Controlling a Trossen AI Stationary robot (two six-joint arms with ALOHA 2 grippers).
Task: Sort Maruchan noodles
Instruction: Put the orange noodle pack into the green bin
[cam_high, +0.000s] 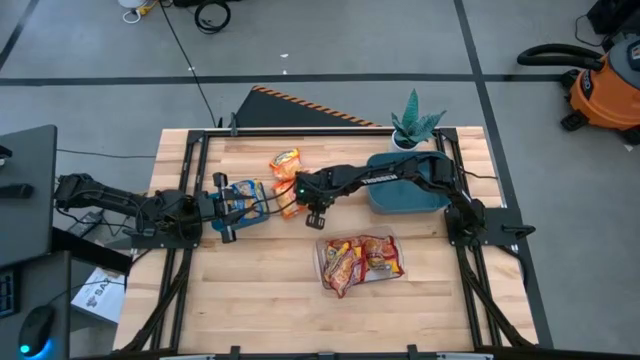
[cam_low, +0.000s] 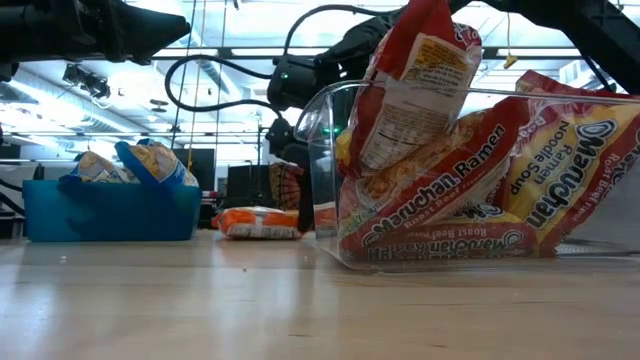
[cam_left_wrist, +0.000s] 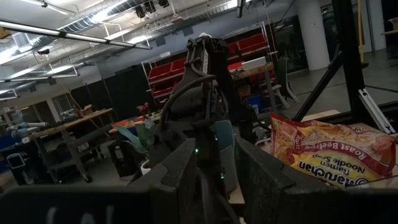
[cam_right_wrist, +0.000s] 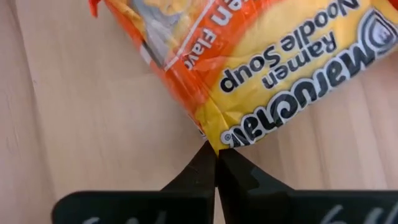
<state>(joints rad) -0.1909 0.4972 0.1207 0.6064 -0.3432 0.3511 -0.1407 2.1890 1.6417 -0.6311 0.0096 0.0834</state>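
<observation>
A: Nearest your low camera sits the clear bin, crammed with red Roast Beef packets on the table.

B: Where's your right gripper?

A: Mid-table, jaws pinched together on the corner of an orange-trimmed packet lying flat on the wood. From above you see it at, with a second orange packet nearby, toward the far edge.

B: And your left gripper?

A: Over the left part of the table, jaws held apart, high above a blue-trimmed packet; it grips nothing.

B: Anything else?

A: Your blue bin is on the right side with a potted plant beside it.
</observation>
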